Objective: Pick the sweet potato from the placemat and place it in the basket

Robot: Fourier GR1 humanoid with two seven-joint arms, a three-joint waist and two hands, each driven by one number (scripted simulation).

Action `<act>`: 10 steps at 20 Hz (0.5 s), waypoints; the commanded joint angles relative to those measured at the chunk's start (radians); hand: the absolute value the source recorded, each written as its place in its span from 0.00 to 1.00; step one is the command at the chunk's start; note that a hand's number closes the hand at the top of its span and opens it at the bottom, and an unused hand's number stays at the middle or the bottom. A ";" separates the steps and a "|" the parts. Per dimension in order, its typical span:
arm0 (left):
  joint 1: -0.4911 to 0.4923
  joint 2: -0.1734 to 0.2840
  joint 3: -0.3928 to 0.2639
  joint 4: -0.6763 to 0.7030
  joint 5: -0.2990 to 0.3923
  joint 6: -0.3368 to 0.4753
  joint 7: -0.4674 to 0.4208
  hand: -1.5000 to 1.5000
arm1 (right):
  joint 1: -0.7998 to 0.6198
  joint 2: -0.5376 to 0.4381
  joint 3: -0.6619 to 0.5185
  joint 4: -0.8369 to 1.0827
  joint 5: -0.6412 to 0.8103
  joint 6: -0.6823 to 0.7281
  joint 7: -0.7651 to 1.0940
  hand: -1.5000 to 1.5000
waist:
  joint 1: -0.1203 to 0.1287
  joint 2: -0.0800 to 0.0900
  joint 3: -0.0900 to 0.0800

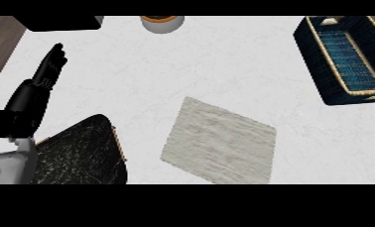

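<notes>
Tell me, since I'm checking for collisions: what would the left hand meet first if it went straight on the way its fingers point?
Probably the dark object at the top left: the left hand points up-right over bare counter; the dark object lies on that line.

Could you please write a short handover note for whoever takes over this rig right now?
Left hand: open, fingers straight, resting at the view's left edge, holding nothing.
Right hand: not in view.
Placemat: lies bare at the centre of the counter; no sweet potato shows on it.
Basket: at the right edge; no sweet potato visible in the part that shows.
Done: cannot be confirmed from this view.
Left: locate the sweet potato first, then get it into the basket.
</notes>
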 commanded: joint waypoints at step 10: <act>-0.014 -0.029 -0.061 -0.016 -0.027 -0.012 0.025 0.50 | -0.214 -0.189 -0.425 0.200 -0.367 0.100 -0.439 1.00 | 0.052 0.000 -0.005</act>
